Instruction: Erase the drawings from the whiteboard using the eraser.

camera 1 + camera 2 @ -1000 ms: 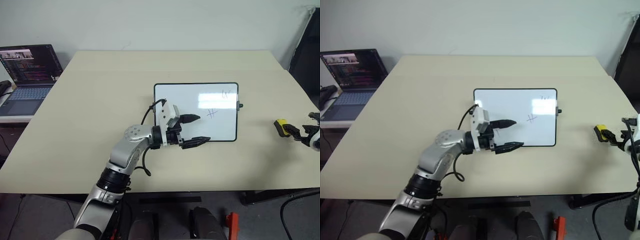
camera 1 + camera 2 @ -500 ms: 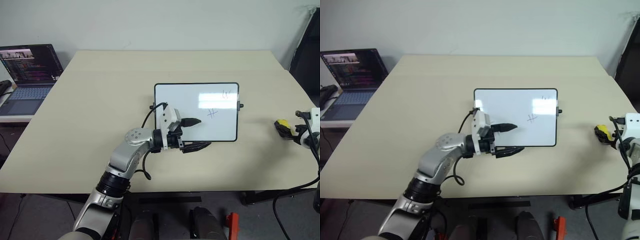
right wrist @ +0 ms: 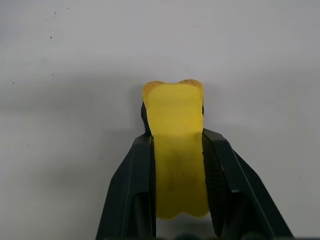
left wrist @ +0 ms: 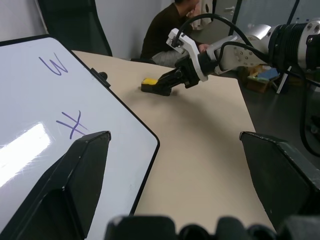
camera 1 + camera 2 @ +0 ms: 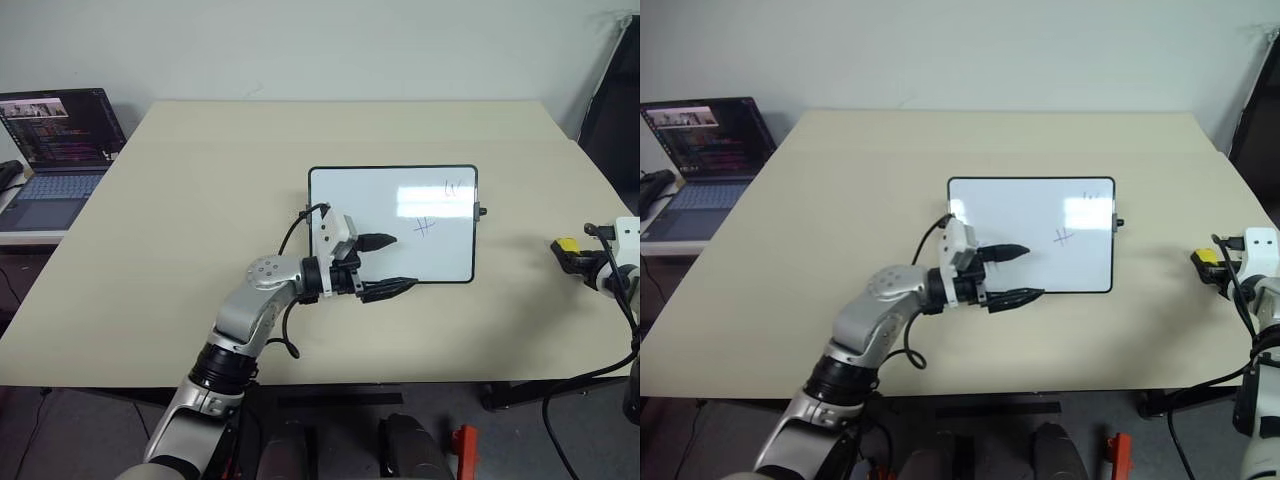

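The whiteboard [image 5: 380, 200] lies flat at the table's middle, with drawings on its right part: a "w" squiggle [image 5: 455, 187] and a hash cross [image 5: 425, 226]. My left gripper [image 5: 395, 263] hovers open over the board's near edge, pointing right, with nothing between its fingers. At the table's right edge, well clear of the board, my right gripper [image 3: 177, 137] is shut on the yellow eraser [image 3: 179, 150], which rests on the tabletop. The left wrist view also catches the eraser [image 4: 149, 81] in the right gripper [image 4: 167, 86] beyond the board's corner.
A laptop [image 5: 60, 150] stands open on a side table to the left. A person [image 4: 167, 30] sits beyond the table's right side. Bare tabletop [image 5: 520, 290] separates the board from the eraser.
My right gripper has closed on the eraser; a second ago its fingers stood open around it. The left arm has stayed over the board's near edge.
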Action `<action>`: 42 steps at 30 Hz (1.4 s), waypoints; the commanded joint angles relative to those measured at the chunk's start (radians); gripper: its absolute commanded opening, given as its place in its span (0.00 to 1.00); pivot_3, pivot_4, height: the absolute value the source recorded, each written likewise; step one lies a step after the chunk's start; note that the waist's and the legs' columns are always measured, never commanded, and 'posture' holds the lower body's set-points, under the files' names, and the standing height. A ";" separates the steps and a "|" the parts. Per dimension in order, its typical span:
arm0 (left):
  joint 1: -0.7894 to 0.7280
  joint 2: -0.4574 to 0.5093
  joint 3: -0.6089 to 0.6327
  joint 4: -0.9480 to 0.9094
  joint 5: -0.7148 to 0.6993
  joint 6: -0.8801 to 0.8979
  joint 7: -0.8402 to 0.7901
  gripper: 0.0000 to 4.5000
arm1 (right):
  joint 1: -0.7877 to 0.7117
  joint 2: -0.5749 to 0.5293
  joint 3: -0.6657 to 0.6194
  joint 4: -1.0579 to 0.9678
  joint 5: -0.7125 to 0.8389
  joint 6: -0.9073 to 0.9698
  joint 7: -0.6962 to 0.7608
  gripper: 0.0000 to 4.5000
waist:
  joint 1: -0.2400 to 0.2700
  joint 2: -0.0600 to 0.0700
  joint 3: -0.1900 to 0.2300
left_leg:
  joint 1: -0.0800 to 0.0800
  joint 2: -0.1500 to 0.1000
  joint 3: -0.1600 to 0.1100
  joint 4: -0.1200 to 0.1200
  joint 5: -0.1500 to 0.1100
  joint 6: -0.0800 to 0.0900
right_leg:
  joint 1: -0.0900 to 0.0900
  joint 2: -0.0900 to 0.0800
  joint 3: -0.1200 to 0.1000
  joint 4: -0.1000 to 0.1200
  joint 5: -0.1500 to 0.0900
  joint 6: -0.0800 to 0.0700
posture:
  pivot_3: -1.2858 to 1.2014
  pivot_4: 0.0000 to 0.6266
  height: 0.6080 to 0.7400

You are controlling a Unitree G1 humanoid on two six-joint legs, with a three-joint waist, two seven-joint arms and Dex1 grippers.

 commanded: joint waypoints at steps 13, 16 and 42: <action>0.062 0.329 0.312 -0.044 -0.111 -0.059 -0.127 1.00 | 0.242 -0.092 -0.079 -1.106 0.291 0.345 0.215 0.20 | -0.001 0.003 0.002 | -0.001 0.001 -0.002 0.000 0.000 0.000 | -0.001 0.000 -0.002 0.001 0.000 0.000 | 0.52 0.24 1.00; 0.081 0.398 0.332 -0.037 -0.112 -0.066 -0.172 1.00 | 0.233 -0.097 -0.004 -1.220 0.309 0.365 0.274 0.20 | 0.005 0.003 0.002 | -0.001 0.001 -0.003 0.000 0.000 0.000 | -0.001 0.000 -0.003 0.000 0.000 0.000 | 0.52 0.24 1.00; 0.100 0.473 0.321 -0.030 -0.079 -0.120 -0.206 1.00 | 0.147 -0.119 0.065 -1.318 0.319 0.379 0.303 0.20 | 0.021 0.003 0.002 | -0.006 0.001 -0.002 0.000 0.000 0.000 | -0.006 -0.001 -0.003 0.000 0.000 0.000 | 0.52 0.24 1.00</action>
